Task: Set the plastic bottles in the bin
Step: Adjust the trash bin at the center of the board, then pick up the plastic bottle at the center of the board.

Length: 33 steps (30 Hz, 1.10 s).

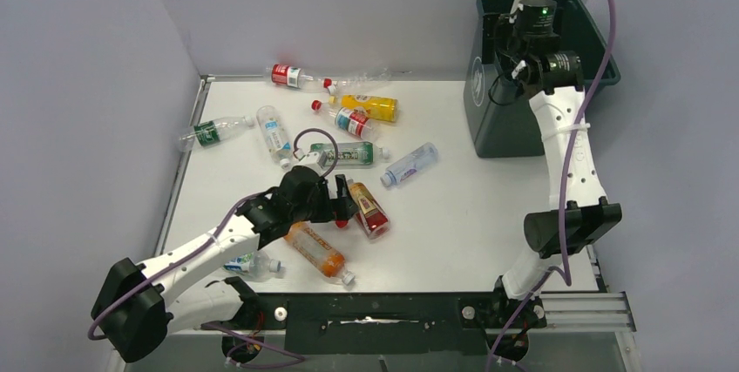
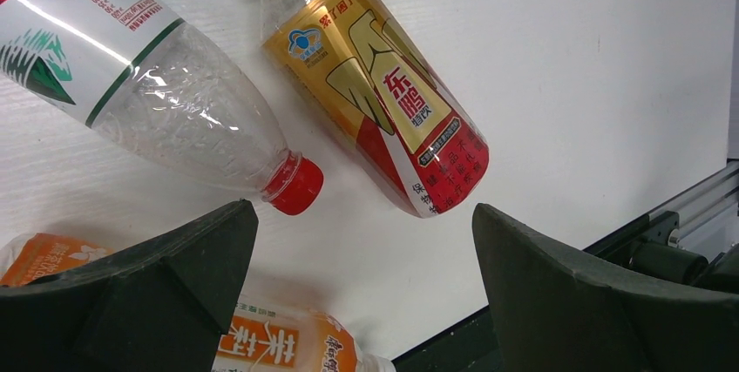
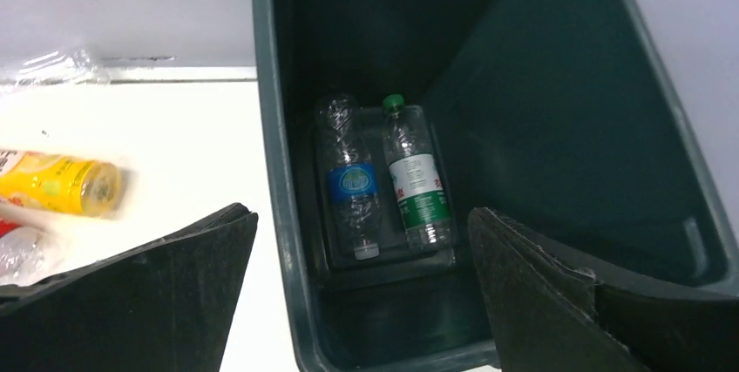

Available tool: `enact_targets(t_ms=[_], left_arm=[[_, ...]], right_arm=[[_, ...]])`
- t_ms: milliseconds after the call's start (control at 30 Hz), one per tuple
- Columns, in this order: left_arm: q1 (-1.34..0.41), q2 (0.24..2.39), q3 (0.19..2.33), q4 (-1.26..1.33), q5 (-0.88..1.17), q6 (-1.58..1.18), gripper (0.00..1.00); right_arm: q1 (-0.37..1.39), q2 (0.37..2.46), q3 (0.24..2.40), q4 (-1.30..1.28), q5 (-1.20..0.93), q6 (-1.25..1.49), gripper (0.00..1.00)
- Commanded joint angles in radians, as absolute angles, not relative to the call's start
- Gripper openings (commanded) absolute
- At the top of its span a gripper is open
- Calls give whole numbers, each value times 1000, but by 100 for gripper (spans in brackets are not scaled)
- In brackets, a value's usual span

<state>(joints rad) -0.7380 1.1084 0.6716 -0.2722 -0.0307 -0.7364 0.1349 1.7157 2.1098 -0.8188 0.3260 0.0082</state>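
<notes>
Several plastic bottles lie across the white table [image 1: 462, 215]: a red-labelled one [image 1: 292, 76], a yellow one [image 1: 375, 107], a green-labelled one [image 1: 209, 132], a clear blue one [image 1: 411, 164] and an orange one [image 1: 315, 250]. My left gripper [image 1: 344, 206] is open and empty, low over the table. In the left wrist view [image 2: 366, 241] it is just short of a gold-and-red bottle [image 2: 383, 93], a red-capped clear bottle [image 2: 174, 102] and the orange bottle [image 2: 279, 346]. My right gripper [image 1: 514, 32] is open and empty above the dark green bin [image 1: 488, 119]. Two bottles [image 3: 353, 182] [image 3: 416, 185] lie on the floor of the bin [image 3: 270, 172].
Grey walls close off the left and back of the table. A crumpled clear bottle [image 1: 370, 80] lies at the back edge. A black rail [image 1: 375, 311] runs along the front edge. A small bottle [image 1: 248, 263] lies beside the left arm's forearm.
</notes>
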Motion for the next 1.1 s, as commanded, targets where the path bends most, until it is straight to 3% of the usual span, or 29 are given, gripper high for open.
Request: enact_targets(t_ms=[0,233,600,800,1067], left_arm=[[-741,1060,697,-207,-59,-696,98],[-741,1076,794,-226,-68,-611,98],[-684,1103,962,-291,-99,-471,98],[-564,1119,1042,-232,-22,-427,98],[-526,1284,1151,-132,113,-362,98]], right_arm=[[124,1680,2158,-757,392,20,98],[174,1498,2031,-654,331,75,98],[187,1254,1889,-602,-92,249,98],[200,1179,1651,-501,-343,396,98],[301,1108,1427,-520,-302,426,98]])
